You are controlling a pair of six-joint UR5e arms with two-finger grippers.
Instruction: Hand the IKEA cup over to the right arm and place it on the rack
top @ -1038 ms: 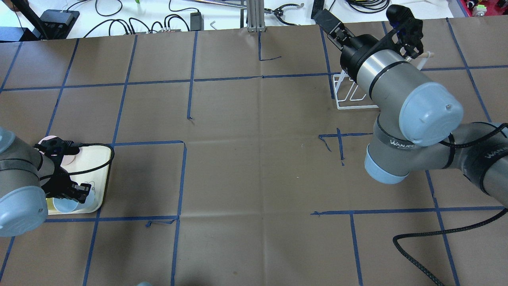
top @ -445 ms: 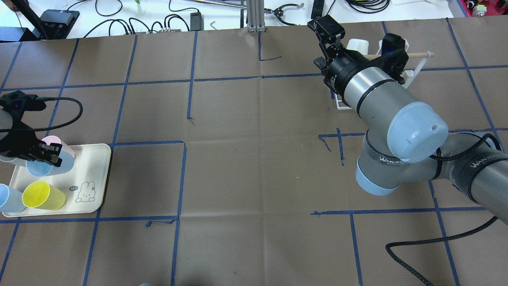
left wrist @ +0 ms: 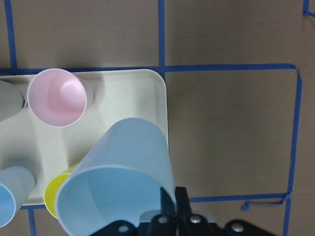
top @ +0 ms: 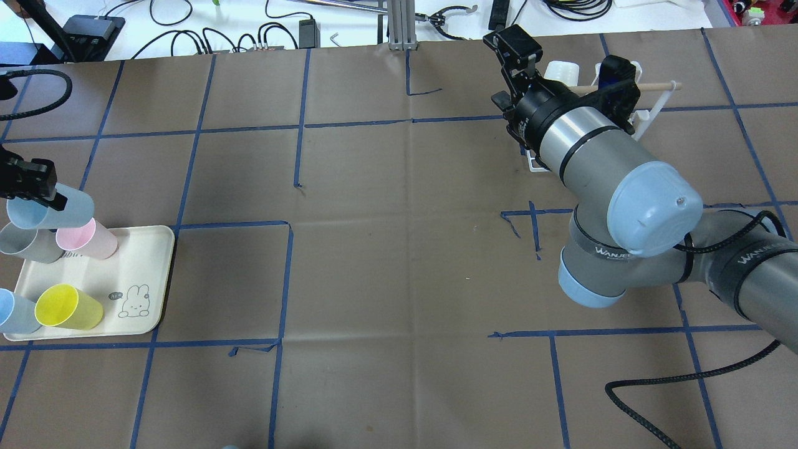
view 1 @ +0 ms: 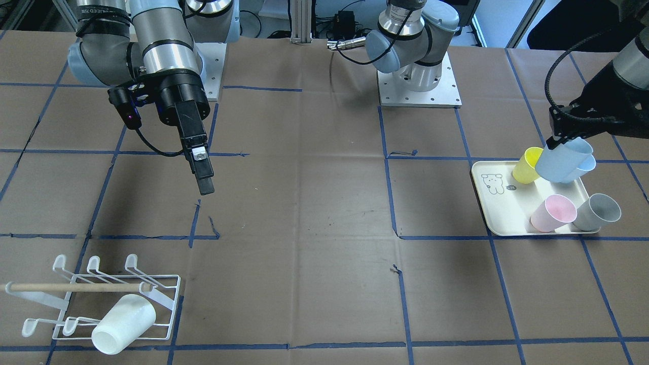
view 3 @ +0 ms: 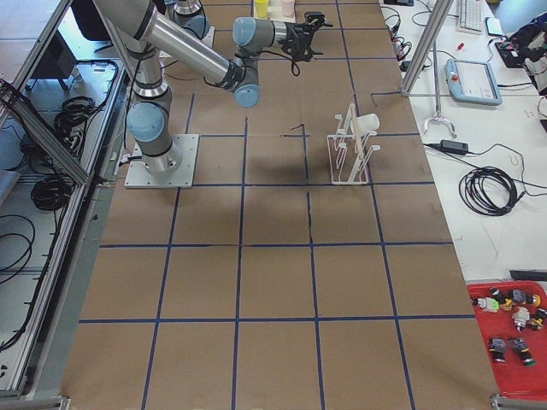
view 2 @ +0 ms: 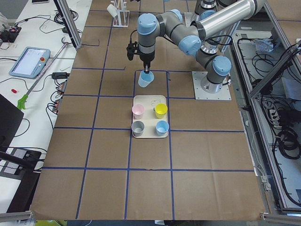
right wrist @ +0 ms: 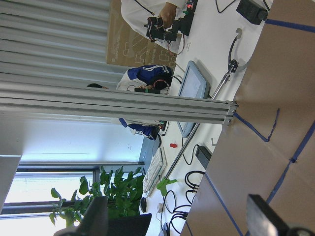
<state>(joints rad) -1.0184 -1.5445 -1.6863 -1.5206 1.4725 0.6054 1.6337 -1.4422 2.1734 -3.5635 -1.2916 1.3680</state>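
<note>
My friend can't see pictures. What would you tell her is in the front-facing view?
The left gripper holds a light blue cup up by a cream tray of other cups. The right gripper hangs empty, and a white cup sits on the rack.

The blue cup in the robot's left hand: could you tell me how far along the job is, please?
Done: one white cup already sits on the rack. In hand: the left hand grips the blue cup, tilted and raised off the tray. Left: passing it to the right hand, which is open and empty, then racking it.
</note>
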